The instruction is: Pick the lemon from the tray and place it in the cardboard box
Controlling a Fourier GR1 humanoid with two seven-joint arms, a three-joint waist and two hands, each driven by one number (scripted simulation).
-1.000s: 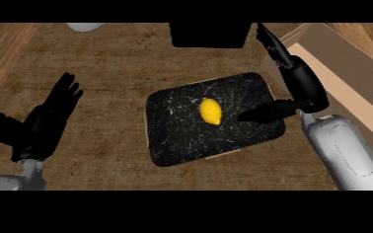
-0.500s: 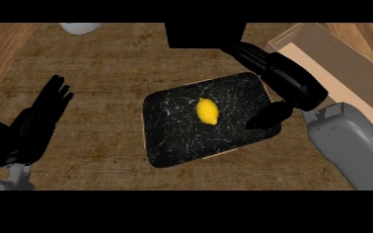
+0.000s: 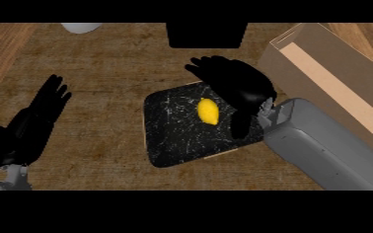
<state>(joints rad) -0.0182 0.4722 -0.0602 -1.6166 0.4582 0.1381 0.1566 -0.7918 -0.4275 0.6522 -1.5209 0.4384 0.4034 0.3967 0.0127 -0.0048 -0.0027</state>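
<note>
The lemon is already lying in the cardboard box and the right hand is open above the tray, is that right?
Not quite. The head view shows the lemon lying on the black tray, not in the cardboard box. The right hand is indeed open above the tray.

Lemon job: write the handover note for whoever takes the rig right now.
Right robot hand: open, fingers spread over the tray's far right part, just right of the lemon, holding nothing.
Left robot hand: open, resting at the view's left edge.
Lemon: lying on the black tray, ungrasped.
Cardboard box: at the right, beyond the tray.
Done: nothing picked yet.
Left: grasp the lemon, lift, carry right, place in box.
</note>
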